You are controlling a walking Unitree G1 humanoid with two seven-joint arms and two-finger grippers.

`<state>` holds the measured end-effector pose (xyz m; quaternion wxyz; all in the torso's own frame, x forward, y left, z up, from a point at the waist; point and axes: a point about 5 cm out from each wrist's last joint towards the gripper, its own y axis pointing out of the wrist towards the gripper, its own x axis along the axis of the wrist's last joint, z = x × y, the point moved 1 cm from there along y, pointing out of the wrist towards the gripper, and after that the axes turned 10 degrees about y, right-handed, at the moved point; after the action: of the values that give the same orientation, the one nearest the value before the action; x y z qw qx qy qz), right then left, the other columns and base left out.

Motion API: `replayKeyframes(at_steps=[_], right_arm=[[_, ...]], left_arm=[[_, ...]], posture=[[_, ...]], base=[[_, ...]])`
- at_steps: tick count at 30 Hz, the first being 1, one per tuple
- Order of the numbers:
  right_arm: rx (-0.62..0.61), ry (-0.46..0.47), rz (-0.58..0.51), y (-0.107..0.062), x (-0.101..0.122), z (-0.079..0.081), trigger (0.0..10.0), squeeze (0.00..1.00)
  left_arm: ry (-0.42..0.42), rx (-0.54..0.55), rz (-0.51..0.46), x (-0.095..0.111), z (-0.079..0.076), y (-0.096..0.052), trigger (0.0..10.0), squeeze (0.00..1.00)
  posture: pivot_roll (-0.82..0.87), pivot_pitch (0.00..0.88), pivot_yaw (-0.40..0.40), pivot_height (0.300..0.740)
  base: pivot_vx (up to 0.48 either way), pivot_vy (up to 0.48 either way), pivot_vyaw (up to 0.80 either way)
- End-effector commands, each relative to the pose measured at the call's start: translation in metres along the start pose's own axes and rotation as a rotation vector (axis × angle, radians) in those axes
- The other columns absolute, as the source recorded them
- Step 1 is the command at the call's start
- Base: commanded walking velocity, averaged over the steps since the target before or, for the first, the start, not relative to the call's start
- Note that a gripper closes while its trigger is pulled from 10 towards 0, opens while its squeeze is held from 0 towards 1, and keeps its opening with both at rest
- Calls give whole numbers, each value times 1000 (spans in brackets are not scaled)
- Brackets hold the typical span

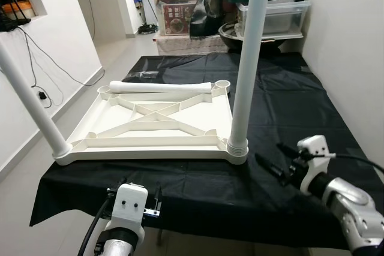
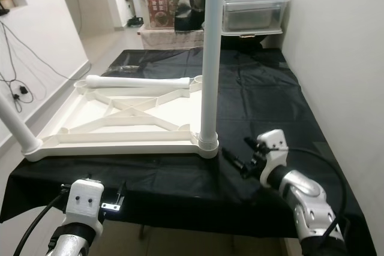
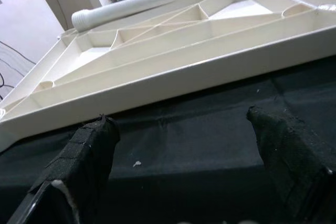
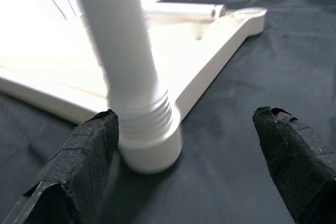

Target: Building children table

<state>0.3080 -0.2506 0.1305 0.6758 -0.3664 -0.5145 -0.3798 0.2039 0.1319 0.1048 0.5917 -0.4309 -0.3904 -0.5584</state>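
Black cloth (image 1: pixel 288 97) covers the surface and fills the middle of the left eye view, its near edge running across the lower frame.

1. Workpiece. The cream tabletop panel (image 1: pixel 153 125) lies upside down at centre-left on the cloth, ribbed underside up.
2. Legs. One white leg (image 1: pixel 249 58) stands upright in the near right corner socket. A second leg (image 1: pixel 30 103) stands in the near left corner socket and leans toward the upper left. A third, loose leg (image 1: pixel 162 87) lies across the far end of the panel.
3. Open room. Bare cloth extends along the right half of the frame up to the white wall (image 1: pixel 354 40). A narrower strip of cloth separates the panel from the near edge.
4. Left gripper (image 3: pixel 184 150). Positioned at the lower left, at the near edge of the cloth; fingers spread apart, holding nothing.
5. Right gripper (image 4: pixel 189 150). Positioned at the lower right, just beside the upright leg's threaded base; fingers spread apart, holding nothing.
6. Background. Storage boxes (image 1: pixel 273 17) stack at the top centre. Their printing is too small to read.
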Motion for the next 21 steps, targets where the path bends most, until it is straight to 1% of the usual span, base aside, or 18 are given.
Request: replayKeyframes(at_steps=[1,2,3,4,5,6,7,8,9,11,14,21], right_arm=[[7,4,-31,3,5,-1,10000,1000],[52,-23,-70,15,22,-1,10000,1000],[70,-31,-78,19,27,0,10000,1000],[70,-31,-78,19,27,0,10000,1000],[95,-32,-81,22,31,2,10000,808],[116,-39,-80,23,33,3,10000,341],[116,-39,-80,23,33,3,10000,341],[132,-44,-85,26,36,5,10000,0],[151,-53,-90,30,39,7,10000,0],[151,-53,-90,30,39,7,10000,0],[206,-64,-108,39,48,13,10000,0],[239,-84,-121,47,54,16,10000,0]], left_arm=[[-1,-6,10,-3,0,-1,10000,0],[-5,-12,6,-2,-1,-1,10000,0],[-5,-14,6,-2,-1,-1,10000,0],[-5,-14,6,-2,-1,-1,10000,0],[-4,-14,5,-2,-2,-1,10000,0],[-3,-15,5,-2,-2,-1,10000,0],[-3,-15,5,-2,-2,-1,10000,0],[-3,-16,4,-1,-2,-1,10000,0],[-2,-17,3,-1,-2,-1,10000,0],[-2,-17,3,-1,-2,-1,10000,0],[-1,-18,-1,0,-2,-2,10000,0],[2,-21,-4,0,-3,-2,10000,0]], posture=[[3,0,44,740],[3,0,44,740],[3,0,44,740],[3,0,44,740],[9,0,41,740],[9,0,41,740],[9,0,41,740],[9,0,41,740],[9,0,41,740],[9,0,41,740],[14,0,39,740],[16,0,37,740]], base=[[0,0,0],[0,0,0],[0,0,0],[0,0,0],[0,0,0],[0,0,0],[0,0,0],[0,0,0],[0,0,0],[0,0,0],[0,0,0],[0,0,0]])
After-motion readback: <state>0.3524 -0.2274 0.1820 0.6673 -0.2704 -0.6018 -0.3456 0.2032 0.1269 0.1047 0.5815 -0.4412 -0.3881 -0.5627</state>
